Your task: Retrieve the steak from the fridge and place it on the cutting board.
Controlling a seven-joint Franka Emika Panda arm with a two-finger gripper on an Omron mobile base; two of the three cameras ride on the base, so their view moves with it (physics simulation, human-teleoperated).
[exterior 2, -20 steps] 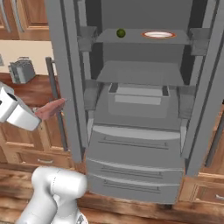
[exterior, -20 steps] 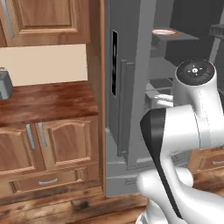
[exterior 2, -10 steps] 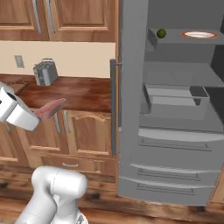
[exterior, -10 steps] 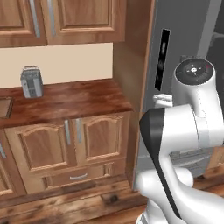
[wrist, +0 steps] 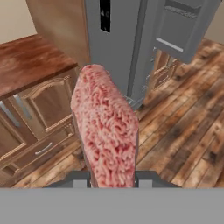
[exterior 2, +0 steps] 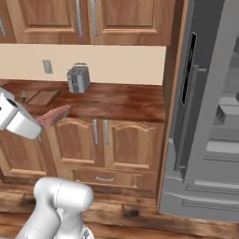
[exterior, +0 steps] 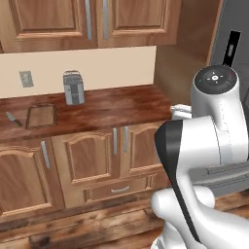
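The knife lies at the far left of the reddish countertop, its grey blade flat on the surface. Just beside it, to the right, sits the cutting board, a small wooden rectangle with a darker raised rim; its surface is bare. On the cream wall above, a pale outlet plate is mounted; no marking can be read on it. Further right on the countertop stands a grey toaster, upright, near the wall; it carries no legible brand. Brown wooden cabinets hang above the countertop, and lower cabinets with grey bar handles stand beneath it. In the right base view the gripper extends from the left edge, in front of the lower cabinets and the countertop edge. Its jaws are clamped on the steak, which projects forward from the fingers, tilted slightly upward, in mid-air and well apart from the cutting board. The hand view shows the steak's broad face between the two finger tips, mottled pink and white. At the right stands the fridge, tall and grey, door open, with grey shelves and drawers visible inside. A dark vertical panel on its front is too small to read.
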